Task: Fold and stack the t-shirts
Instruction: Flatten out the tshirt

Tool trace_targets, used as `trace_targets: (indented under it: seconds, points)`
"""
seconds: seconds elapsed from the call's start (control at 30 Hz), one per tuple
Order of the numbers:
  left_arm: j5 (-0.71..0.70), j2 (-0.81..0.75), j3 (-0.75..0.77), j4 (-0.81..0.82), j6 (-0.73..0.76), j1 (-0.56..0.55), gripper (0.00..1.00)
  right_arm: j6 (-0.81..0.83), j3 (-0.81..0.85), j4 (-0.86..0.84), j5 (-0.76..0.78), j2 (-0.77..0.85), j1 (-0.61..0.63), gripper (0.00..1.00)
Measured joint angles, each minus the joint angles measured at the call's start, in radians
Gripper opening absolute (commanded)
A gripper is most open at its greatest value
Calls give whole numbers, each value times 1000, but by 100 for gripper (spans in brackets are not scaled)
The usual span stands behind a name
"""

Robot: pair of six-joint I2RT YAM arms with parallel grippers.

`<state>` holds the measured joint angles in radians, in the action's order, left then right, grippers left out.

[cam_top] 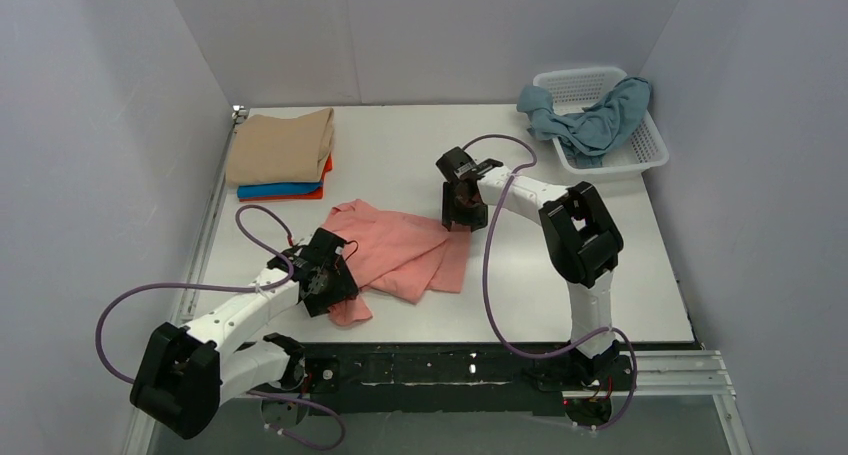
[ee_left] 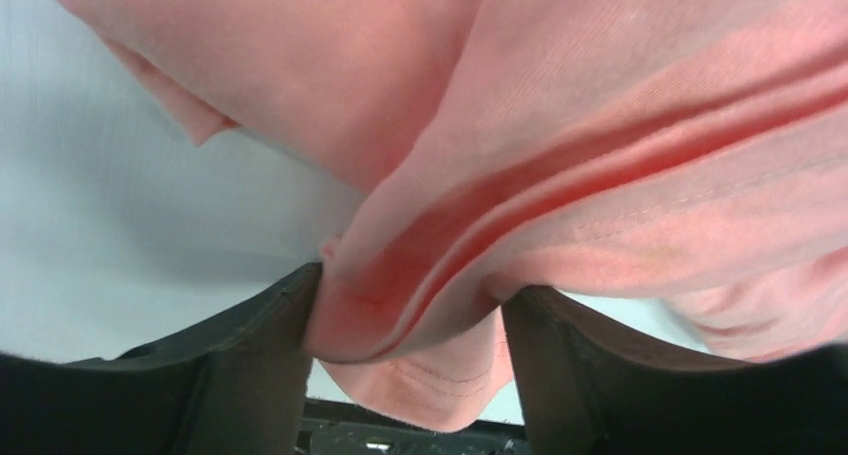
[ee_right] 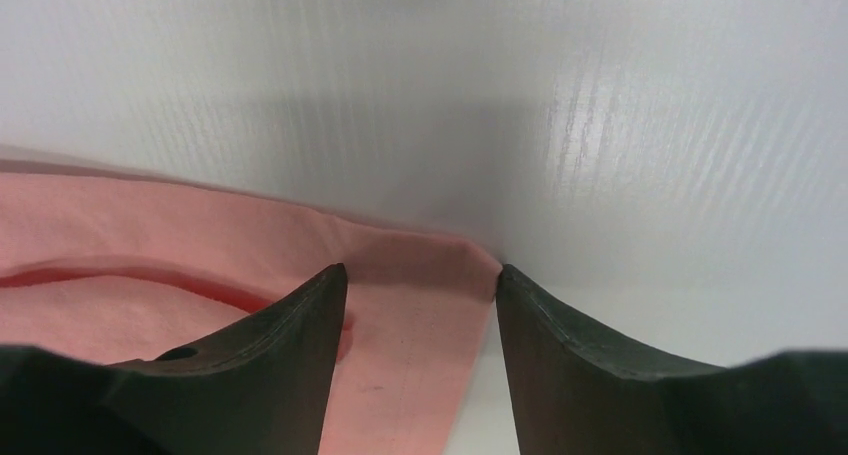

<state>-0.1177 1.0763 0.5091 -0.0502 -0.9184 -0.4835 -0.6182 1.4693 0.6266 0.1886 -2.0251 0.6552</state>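
The pink t-shirt [cam_top: 400, 250] is lying crumpled on the table [cam_top: 560, 285]. The left end effector [ee_left: 415, 285] is straddling its bunched hem, and whether it is clenched cannot be told. The right end effector [ee_right: 420, 270] is bracketing a corner, released, presumably for spreading the shirt flat.

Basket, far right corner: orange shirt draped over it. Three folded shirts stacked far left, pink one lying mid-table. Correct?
No: the basket holds a dusty grey-blue shirt, not an orange one, as the top external view shows. The three-shirt stack far left and the pink shirt mid-table are as stated.
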Motion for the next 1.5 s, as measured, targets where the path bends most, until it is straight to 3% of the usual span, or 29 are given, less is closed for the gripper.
trace_targets:
  seconds: [0.2, 0.33, 0.37, 0.57, 0.73, 1.0, 1.13, 1.5]
  points:
    - [3, 39, 3, 71, -10, 12, 1, -45, -54, 6, 43, 34, 30, 32]
    - [11, 69, 19, 93, -6, 13, 0, -90, -92, -8, 29, 59, 35, 3]
    - [11, 75, 26, 88, -5, 13, 0, -101, -104, -19, 20, 66, 35, 1]
    - [-13, 37, 35, 13, 6, 13, 0, -116, -138, -46, 26, 95, 35, 1]
    - [-128, -126, 96, -174, 24, 12, 0, -79, -138, 17, 139, 142, 25, 1]
    - [-394, -276, 359, -346, 93, 18, 0, 45, -137, 64, 307, 435, -154, 1]
    - [-468, -270, 485, -342, 170, 20, 0, 136, -115, 68, 337, 595, -234, 1]
    - [-467, -267, 844, -234, 460, 23, 0, 346, 130, 59, 317, 914, -230, 1]
